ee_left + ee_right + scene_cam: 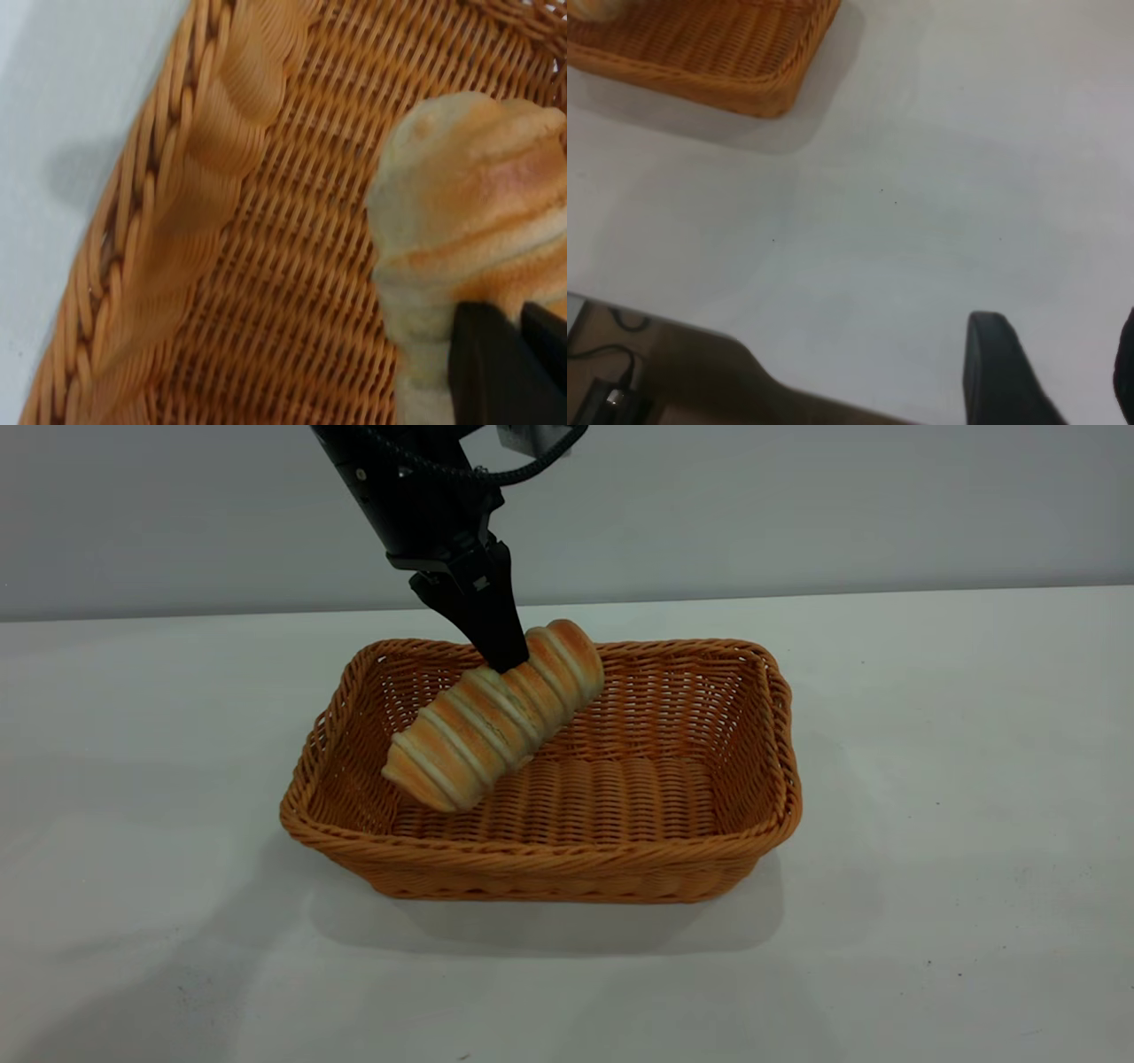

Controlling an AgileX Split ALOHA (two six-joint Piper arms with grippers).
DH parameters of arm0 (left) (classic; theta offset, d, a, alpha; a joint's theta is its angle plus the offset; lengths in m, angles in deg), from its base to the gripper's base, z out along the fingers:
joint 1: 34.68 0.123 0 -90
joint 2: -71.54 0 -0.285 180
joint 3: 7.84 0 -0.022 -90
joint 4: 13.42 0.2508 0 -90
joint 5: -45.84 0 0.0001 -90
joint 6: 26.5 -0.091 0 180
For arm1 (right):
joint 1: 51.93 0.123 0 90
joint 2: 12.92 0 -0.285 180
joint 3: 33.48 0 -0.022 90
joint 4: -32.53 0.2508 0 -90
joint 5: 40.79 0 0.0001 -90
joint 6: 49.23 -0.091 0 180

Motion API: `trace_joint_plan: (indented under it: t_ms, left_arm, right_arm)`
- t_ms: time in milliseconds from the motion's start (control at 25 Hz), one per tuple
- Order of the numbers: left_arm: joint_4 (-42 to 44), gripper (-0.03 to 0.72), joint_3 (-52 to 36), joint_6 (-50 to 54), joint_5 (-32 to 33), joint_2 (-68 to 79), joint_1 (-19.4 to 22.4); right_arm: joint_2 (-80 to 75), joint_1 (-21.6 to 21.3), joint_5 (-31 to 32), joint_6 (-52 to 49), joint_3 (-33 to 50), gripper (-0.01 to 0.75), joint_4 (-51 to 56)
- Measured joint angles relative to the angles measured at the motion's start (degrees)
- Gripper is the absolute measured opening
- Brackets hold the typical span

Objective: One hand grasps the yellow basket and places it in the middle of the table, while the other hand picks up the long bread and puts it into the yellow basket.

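Exterior view: the bread (496,717) hangs tilted inside the basket (567,868), its lower end down near the woven floor by the basket's left wall, its upper end raised toward the far rim; whether that lower end touches the floor cannot be told; the left gripper (505,657) comes down from above with its jaws closed on the loaf's upper half, and the left wrist view shows a dark jaw pressed against the crust with the weave just beyond; the basket sits roughly mid-surface (974,779), upright and square to the camera, so the placing of it looks done and the step in hand is the lowering of the loaf; the right gripper (1050,372) hovers off to the side, well apart from the basket, over bare surface near its edge, jaws apart and holding nothing; the next move, as I judge it, calls for a little more descent until the loaf lies along the floor, then parting the jaws and lifting straight up clear of the rim.
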Motion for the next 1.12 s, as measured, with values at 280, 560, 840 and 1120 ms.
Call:
trace_joint_plan:
  t_ms: [280,560,840,1120]
  left_arm:
    - [2.39,0.424,0.13,5.24,-0.08,0.06,0.0]
    - [2.48,0.482,0.13,7.63,-0.34,-4.53,0.0]
    - [2.37,0.482,0.13,12.87,0.14,-17.48,0.53]
    - [2.64,0.459,0.13,17.99,5.14,-32.06,0.71]
  right_arm:
    - [0.0,0.0,-0.03,-0.06,0.0,0.297,0.0]
    - [0.0,0.0,-0.1,-0.01,0.0,0.297,0.0]
    - [0.0,0.0,-0.14,-0.01,0.0,0.297,0.0]
    - [0.0,0.0,-0.14,-0.01,0.06,0.297,0.0]
